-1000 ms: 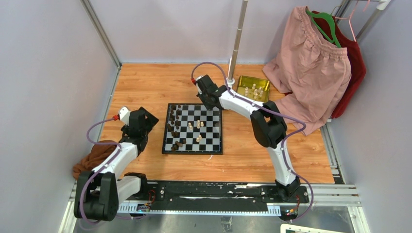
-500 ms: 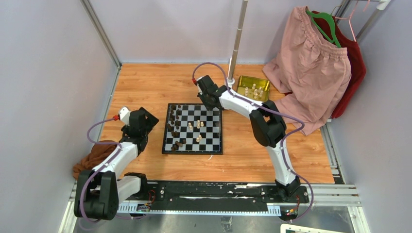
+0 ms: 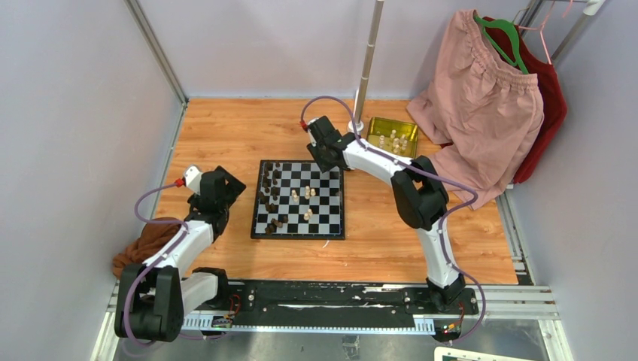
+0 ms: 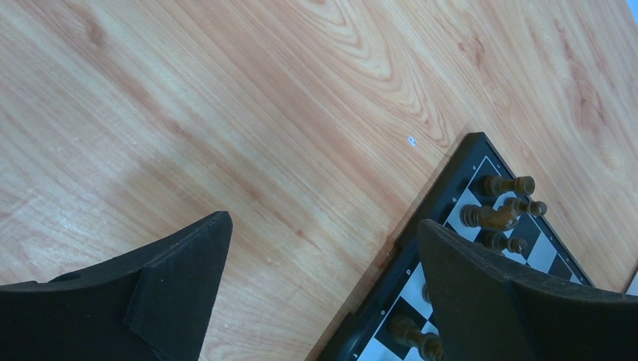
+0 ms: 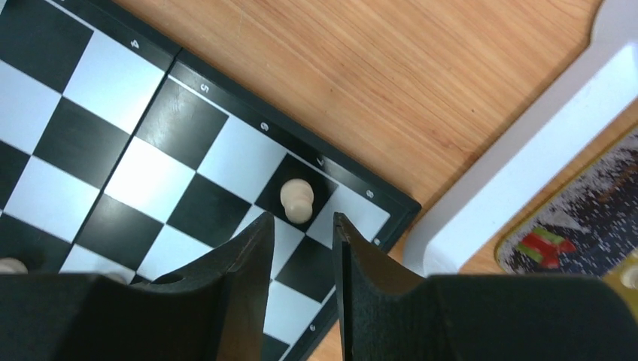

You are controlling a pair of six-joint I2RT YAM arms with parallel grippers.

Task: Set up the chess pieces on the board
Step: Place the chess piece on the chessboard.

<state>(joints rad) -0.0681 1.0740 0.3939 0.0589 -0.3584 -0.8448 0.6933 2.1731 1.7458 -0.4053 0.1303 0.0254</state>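
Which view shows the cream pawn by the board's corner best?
Right wrist: the cream pawn stands upright on a black square, close and sharp. Top external: too small to tell. Left wrist: not in view.

Top view: even, diffuse overhead light on the orange wood-grain tabletop, shadows faint and short, the grey metal corner upright at 10 o'clock leaning with wide-angle perspective. Left wrist view: pale sheen on the wood at 8 o'clock, soft grey shadow mid-frame, small dark brown turned chess pieces at 3 o'clock slightly blurred. Right wrist view: white squares of the black-and-white checked chessboard glare at 9 o'clock; black right gripper fingers at 6 o'clock out of focus.
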